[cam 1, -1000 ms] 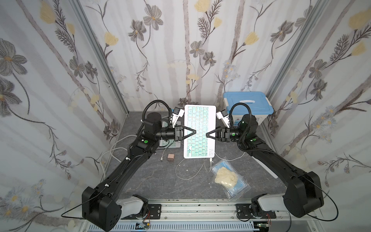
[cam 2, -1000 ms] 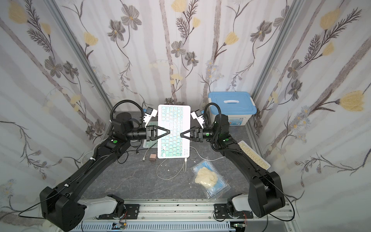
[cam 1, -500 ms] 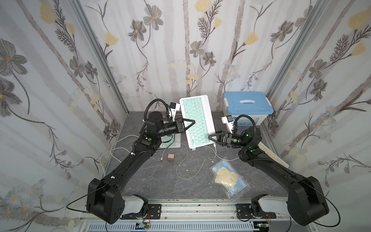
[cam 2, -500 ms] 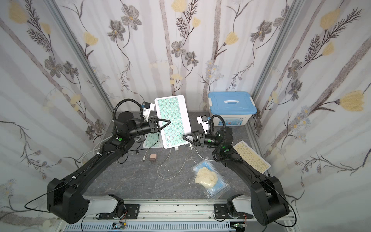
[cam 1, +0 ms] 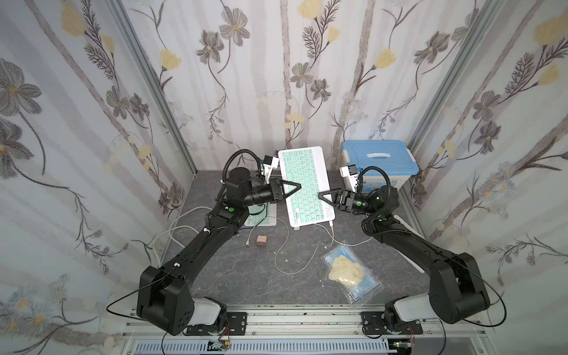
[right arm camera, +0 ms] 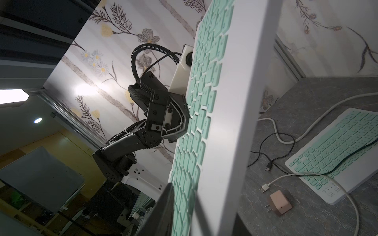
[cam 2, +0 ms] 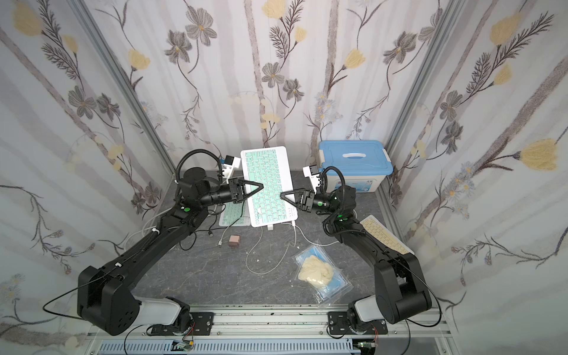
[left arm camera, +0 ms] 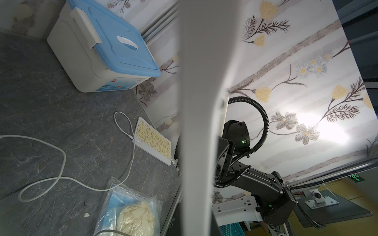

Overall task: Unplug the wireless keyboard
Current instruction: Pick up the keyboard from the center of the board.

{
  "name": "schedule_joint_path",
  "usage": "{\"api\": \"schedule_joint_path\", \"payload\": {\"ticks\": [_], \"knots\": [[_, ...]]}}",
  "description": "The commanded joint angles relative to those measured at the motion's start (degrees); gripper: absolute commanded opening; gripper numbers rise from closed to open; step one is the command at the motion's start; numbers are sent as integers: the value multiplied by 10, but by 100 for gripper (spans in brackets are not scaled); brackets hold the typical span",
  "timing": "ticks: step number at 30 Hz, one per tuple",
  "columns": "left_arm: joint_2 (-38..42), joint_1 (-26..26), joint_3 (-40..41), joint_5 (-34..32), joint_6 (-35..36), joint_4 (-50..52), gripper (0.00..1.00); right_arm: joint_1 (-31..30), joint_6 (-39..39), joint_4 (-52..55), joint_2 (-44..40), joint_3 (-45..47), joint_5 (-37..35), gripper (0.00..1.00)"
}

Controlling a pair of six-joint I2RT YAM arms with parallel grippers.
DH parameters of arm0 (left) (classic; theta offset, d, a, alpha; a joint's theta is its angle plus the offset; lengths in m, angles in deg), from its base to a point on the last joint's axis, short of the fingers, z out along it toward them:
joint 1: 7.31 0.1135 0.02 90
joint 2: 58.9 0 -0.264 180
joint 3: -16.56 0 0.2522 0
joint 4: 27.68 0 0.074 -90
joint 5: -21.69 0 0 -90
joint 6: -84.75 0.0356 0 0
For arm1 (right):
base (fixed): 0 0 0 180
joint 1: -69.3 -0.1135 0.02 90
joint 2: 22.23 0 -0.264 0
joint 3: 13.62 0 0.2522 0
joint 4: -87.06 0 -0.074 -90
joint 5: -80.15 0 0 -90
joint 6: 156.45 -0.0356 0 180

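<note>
Black and closed tight, the left gripper [cam 1: 297, 187] pinched one long edge of the wireless keyboard [cam 1: 305, 184], a white slab with mint keys held up off the table [cam 1: 233, 276] and tilted, key face upward. Below that gripper a second mint keyboard [cam 1: 261, 216] lay flat on the grey stone top, with a small pink charger block [cam 1: 261, 240] just nearer the robot's base.

Straight across from the left gripper, the right gripper [cam 1: 321, 195] met the opposite long edge of the raised keyboard. In the right wrist view one dark finger [right arm camera: 159, 212] lay over the key face, but I could not tell whether the jaws had closed on the board. Just below this gripper a white cable [cam 1: 331, 224] hung from the keyboard's near corner down to the table. Beyond the right gripper stood a blue-lidded box [cam 1: 379, 159], and a yellow keyboard [cam 2: 384, 235] lay under its arm.
</note>
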Motion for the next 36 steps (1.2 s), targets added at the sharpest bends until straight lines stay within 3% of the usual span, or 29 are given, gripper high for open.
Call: {"api": "schedule_joint_path", "payload": {"ticks": [1, 3, 6, 10, 15, 18, 29, 32, 36], "knots": [[3, 1, -4, 23, 14, 2, 0, 1, -64, -99, 26, -6, -1, 23], [6, 2, -1, 20, 18, 4, 0, 0, -87, -124, 36, -7, -5, 14], [18, 7, 11, -11, 16, -11, 26, -1, -100, -132, 41, -5, -18, 0], [39, 0, 63, -82, -20, -113, 48, -5, -121, -137, 38, 5, -47, 0], [27, -15, 93, -104, -39, -170, 53, -11, -169, -151, 53, -1, -66, 0], [23, -15, 102, -106, -54, -196, 48, -12, -212, -180, 67, -1, -73, 0], [50, -10, 99, -138, -31, -160, 0, -12, -246, -181, 84, 20, -100, 0], [47, -11, 98, -145, -32, -147, 0, -11, -238, -163, 84, 20, -102, 2], [44, -11, 96, -199, -28, -112, 0, -12, -172, -78, 59, 20, -120, 45]]}}
